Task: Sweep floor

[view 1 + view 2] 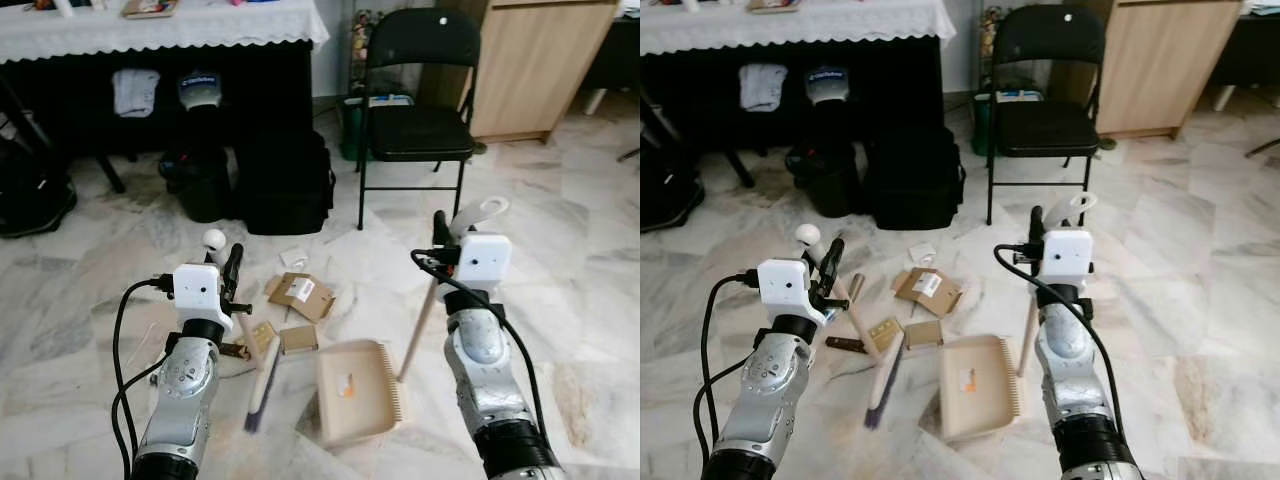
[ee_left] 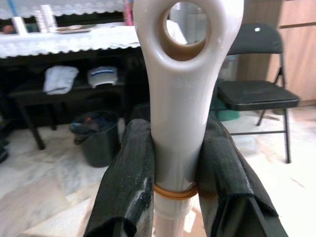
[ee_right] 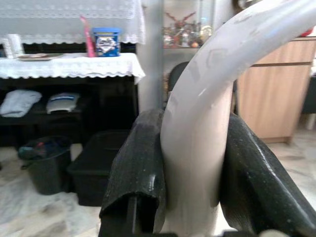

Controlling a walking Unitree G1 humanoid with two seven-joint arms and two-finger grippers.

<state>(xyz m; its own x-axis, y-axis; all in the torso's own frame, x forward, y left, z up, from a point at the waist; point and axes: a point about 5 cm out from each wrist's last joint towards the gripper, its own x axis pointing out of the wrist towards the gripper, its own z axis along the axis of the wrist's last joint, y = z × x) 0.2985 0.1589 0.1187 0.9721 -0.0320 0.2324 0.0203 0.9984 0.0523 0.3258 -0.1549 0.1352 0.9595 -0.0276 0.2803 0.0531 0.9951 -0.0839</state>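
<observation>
Left gripper [image 2: 175, 163] fingers squeeze the broom handle [image 2: 185, 98]; right gripper [image 3: 192, 163] fingers squeeze the dustpan handle [image 3: 207, 118]. Brush the cardboard scraps [image 1: 300, 294] slowly toward five o'clock, into the dustpan [image 1: 357, 392], held flat on the floor [image 1: 580, 250]

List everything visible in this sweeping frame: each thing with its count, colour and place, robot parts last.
Broom: one, beige handle, dark bristles, on the floor ahead, handle in the left gripper.
Dustpan: one, beige, on the floor beside the broom, its long handle in the right gripper.
Cardboard scraps: several, brown, on the floor beyond the broom and dustpan.
Folding chair: one, black, behind the litter.
Bags: black, under the table.
Table: one, white lace cloth, far left.
Cabinet: one, light wood, far right.
Floor: marble tiles.
Left gripper: black fingers shut on the broom handle.
Right gripper: black fingers shut on the dustpan handle.
</observation>
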